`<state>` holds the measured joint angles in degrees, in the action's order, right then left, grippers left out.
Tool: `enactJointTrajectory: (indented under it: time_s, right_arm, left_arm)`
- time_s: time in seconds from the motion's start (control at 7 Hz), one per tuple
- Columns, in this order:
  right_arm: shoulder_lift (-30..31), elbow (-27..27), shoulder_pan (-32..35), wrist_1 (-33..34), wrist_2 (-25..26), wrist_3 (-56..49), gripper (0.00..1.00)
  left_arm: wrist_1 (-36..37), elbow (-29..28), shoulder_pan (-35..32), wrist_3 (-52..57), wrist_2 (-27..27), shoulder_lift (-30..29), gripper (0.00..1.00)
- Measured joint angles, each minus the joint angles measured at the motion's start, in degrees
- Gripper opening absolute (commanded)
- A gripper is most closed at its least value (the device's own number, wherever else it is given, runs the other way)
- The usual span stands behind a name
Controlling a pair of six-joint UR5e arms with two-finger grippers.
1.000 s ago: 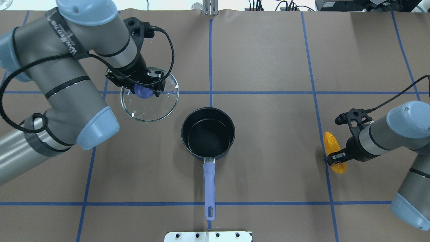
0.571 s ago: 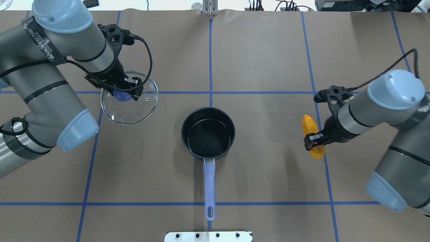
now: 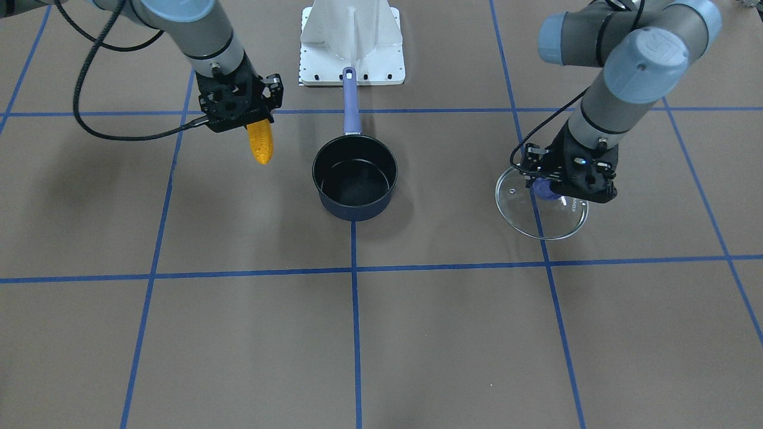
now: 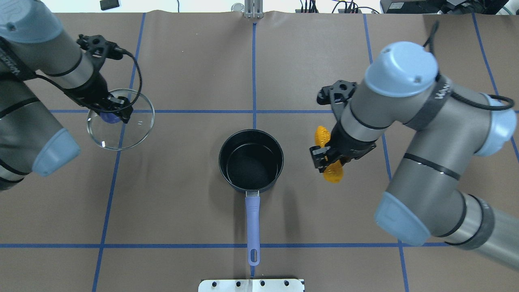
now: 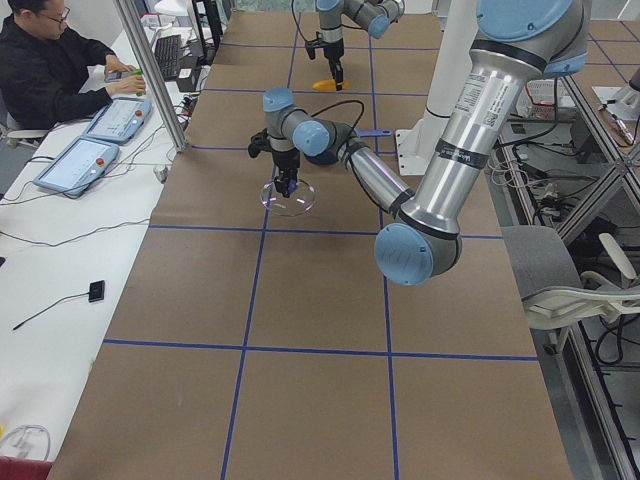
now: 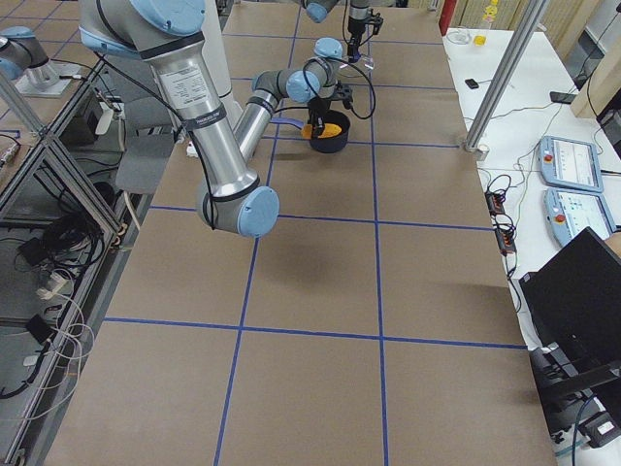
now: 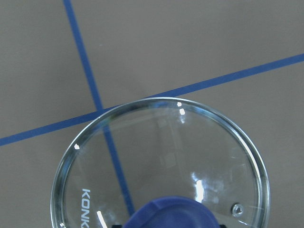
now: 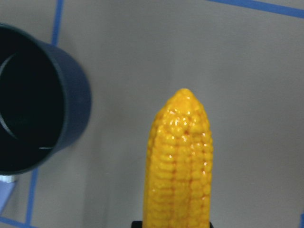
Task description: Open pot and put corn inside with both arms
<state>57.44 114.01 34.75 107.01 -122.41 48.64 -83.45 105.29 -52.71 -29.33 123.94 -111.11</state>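
The dark navy pot [image 4: 279,156] stands open at the table's middle, its black inside empty and its lavender handle [image 4: 252,217] pointing at the robot's base. My left gripper [image 4: 111,114] is shut on the purple knob of the glass lid [image 4: 136,127] and holds it low over the table, far left of the pot. My right gripper [image 4: 326,156] is shut on the orange-yellow corn [image 4: 333,174], held in the air just right of the pot. The right wrist view shows the corn [image 8: 180,161] tip-forward beside the pot's wall [image 8: 73,111]. The left wrist view shows the lid [image 7: 161,152] over crossing tape lines.
Blue tape lines grid the brown table cover. The white base plate [image 4: 251,285] lies at the near edge behind the pot's handle. An operator [image 5: 50,70] sits at a side bench with control pendants.
My left arm carried the lid further left, away from the pot. My right arm carried the corn from the far right towards the pot.
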Motion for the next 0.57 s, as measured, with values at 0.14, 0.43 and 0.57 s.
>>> enactJointTrajectory:
  time_s: [0.14,0.43,0.57]
  right_arm:
    - [-4.5,-3.7,-1.4,0.2,0.7,0.1,0.40]
    - [-10.3,-9.8,-3.5,-0.3,2.4,-0.4,0.40]
    - [-12.2,-13.5,-3.8,-1.3,2.5,-0.7,0.41]
  left_arm:
    - [-1.0,-0.9,-1.4,3.0,0.6,1.9,0.46]
    - [-6.4,-5.2,-4.2,7.6,4.0,4.5,0.47]
    - [-8.9,-7.0,-4.8,8.4,5.0,5.0,0.47]
